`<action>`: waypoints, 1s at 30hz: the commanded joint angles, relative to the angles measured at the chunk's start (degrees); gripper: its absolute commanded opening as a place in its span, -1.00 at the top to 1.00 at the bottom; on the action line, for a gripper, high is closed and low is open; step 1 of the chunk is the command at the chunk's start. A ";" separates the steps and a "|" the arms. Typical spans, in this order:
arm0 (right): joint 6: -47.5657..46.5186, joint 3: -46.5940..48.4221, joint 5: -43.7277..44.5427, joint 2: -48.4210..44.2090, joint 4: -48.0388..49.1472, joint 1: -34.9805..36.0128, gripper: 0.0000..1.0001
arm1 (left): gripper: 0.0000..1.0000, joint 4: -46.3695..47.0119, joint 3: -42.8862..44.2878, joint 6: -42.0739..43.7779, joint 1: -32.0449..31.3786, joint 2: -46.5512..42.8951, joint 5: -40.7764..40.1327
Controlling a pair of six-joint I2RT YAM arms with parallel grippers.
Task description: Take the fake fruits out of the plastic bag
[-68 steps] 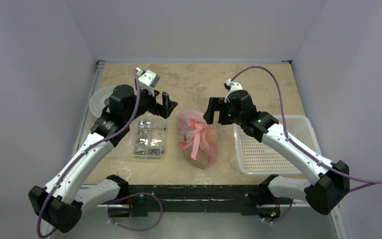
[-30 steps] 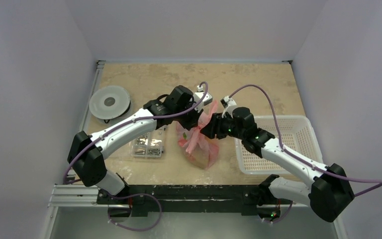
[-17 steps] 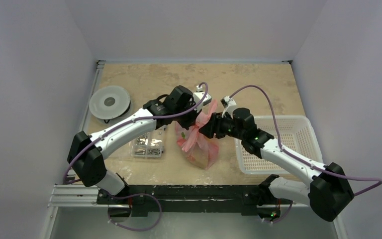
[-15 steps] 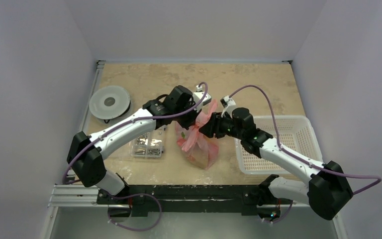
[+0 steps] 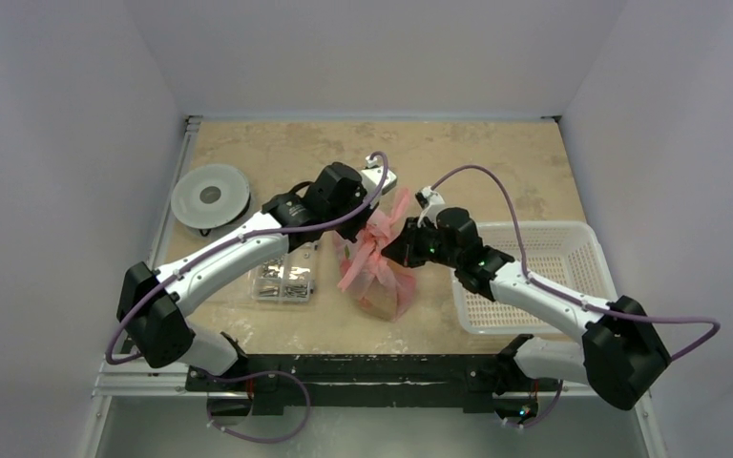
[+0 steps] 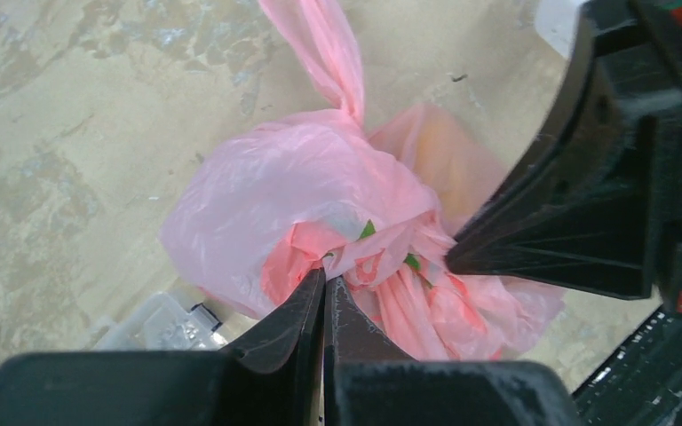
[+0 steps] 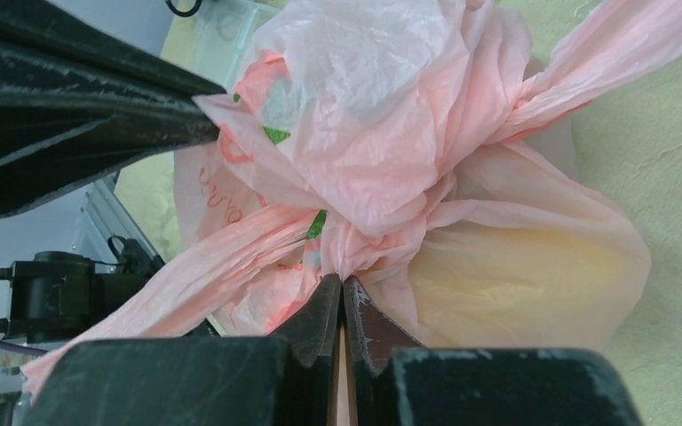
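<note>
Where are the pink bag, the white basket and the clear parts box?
pink bag [image 5: 380, 279]: top external view, lower part of its body.
white basket [image 5: 573, 260]: top external view, bare mesh floor.
clear parts box [image 5: 282, 281]: top external view, middle of its top.

One pink bag [image 5: 382, 281], one basket [image 5: 573, 260], one parts box [image 5: 284, 278], one round disc [image 5: 210, 196].

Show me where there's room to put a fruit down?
The middle is crowded: left gripper and right gripper pinch the plastic bag, parts box beside it. Beyond them, the far table strip is bare. The white basket, right of the bag, shows bare floor too.
</note>
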 commanded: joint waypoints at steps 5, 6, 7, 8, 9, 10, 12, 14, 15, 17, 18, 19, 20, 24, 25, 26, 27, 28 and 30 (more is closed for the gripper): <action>-3.30 -4.91 5.73 -8.90 -7.63 1.00 1.00 | 1.00 1.66 0.21 -1.14 -0.17 -1.96 -10.77; -3.31 -6.12 6.47 -10.25 -8.46 1.03 1.00 | 1.00 1.90 0.00 -1.06 -0.17 -2.19 -11.03; -3.25 -6.97 6.91 -11.87 -9.75 1.03 1.00 | 1.00 2.08 -0.07 -0.99 -0.21 -2.30 -11.18; -3.19 -7.74 7.08 -13.28 -10.62 0.99 1.00 | 1.00 2.14 -0.22 -0.90 -0.20 -2.41 -11.21; -3.15 -8.36 7.30 -14.48 -11.37 1.02 1.00 | 1.00 2.15 -0.25 -0.73 -0.17 -2.42 -10.99; -3.37 -8.61 7.48 -15.59 -12.11 1.02 1.00 | 1.00 2.15 -0.19 -0.55 -0.19 -2.37 -10.39; -4.67 -7.84 7.42 -16.90 -13.55 0.99 1.00 | 1.00 1.90 -0.08 -0.13 -0.16 -2.24 -8.78; -6.80 -5.09 7.69 -16.87 -15.77 0.98 1.00 | 1.00 2.00 -0.23 0.17 -0.22 -2.26 -7.10; -7.80 -3.42 8.10 -16.35 -16.89 0.99 1.00 | 1.00 2.06 -0.30 0.32 -0.22 -2.15 -6.33; -9.98 0.81 8.60 -14.34 -19.29 1.07 0.64 | 1.00 1.86 -0.11 0.44 -0.31 -1.86 -5.35; -11.27 2.97 8.41 -12.77 -20.59 1.03 0.46 | 1.00 1.60 0.10 0.39 -0.32 -1.65 -5.07; -12.71 5.27 8.28 -11.19 -21.75 1.06 0.39 | 1.00 1.31 0.40 0.40 -0.26 -1.45 -4.99; -13.93 7.10 8.19 -9.52 -22.65 1.07 0.32 | 1.00 1.14 0.51 0.45 -0.31 -1.32 -4.91; -17.15 12.28 9.31 -4.56 -24.02 1.00 0.21 | 1.00 0.79 0.84 0.38 -0.34 -1.12 -4.57; -17.55 13.16 9.72 -3.54 -23.88 1.04 0.18 | 1.00 0.68 0.99 0.43 -0.45 -1.07 -4.35; -17.74 13.93 9.76 -2.53 -23.71 1.04 0.12 | 1.00 0.46 1.12 0.38 -0.49 -1.08 -4.17; -17.81 14.61 9.38 -1.59 -23.41 1.06 0.05 | 1.00 0.36 1.14 0.38 -0.51 -1.10 -4.04; -17.82 15.08 9.00 -0.53 -23.23 1.07 0.00 | 1.00 0.31 1.15 0.38 -0.52 -1.21 -4.01; -17.49 15.44 8.59 0.80 -22.44 1.09 -0.03 | 1.00 0.41 1.13 0.39 -0.52 -1.31 -4.01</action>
